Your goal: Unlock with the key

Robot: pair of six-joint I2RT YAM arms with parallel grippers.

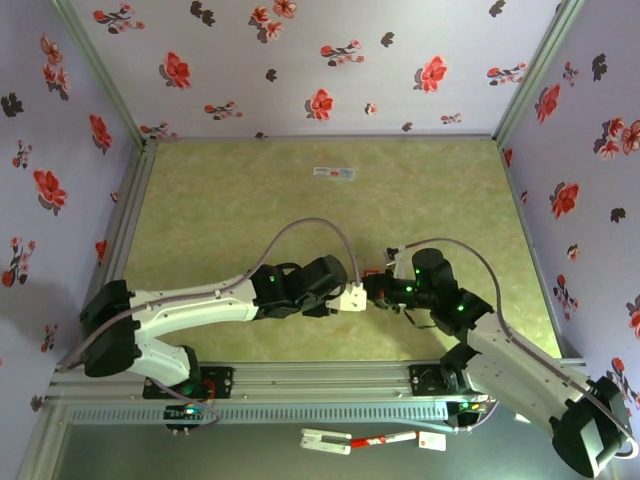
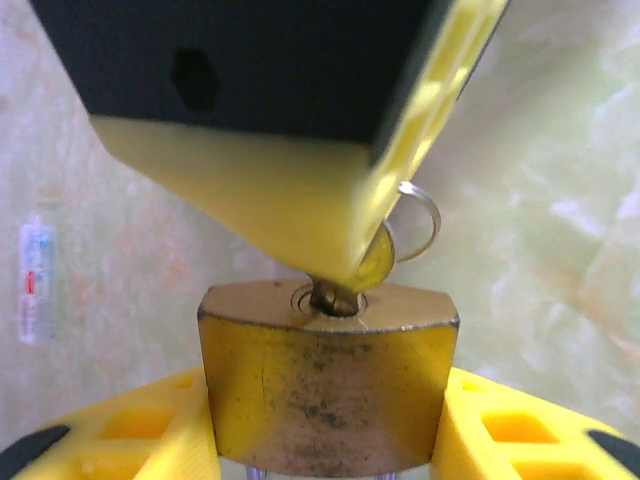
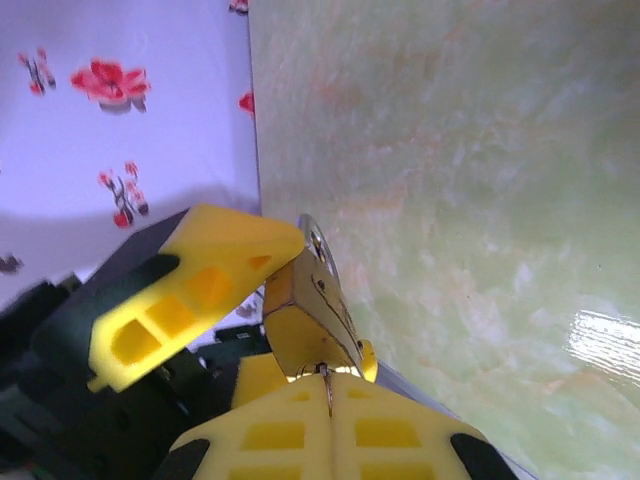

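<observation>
Over green table (image 1: 250,190), left fingers (image 2: 130,430) clamp padlock (image 2: 325,385); right fingers (image 3: 390,430) pinch half-hidden key (image 2: 335,296).

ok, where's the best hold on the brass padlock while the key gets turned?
Grip the brass padlock by its blocky body, across its two narrow sides, coming at its broad front face, as the left gripper does. Flat sides should resist twisting, and the keyhole face is left free for the small metal key pinched in the shut right gripper.

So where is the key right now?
In the left wrist view, the key sits in the keyhole of the brass padlock. The right hand pinches it from above, and the left hand grips the padlock from both sides.
</observation>
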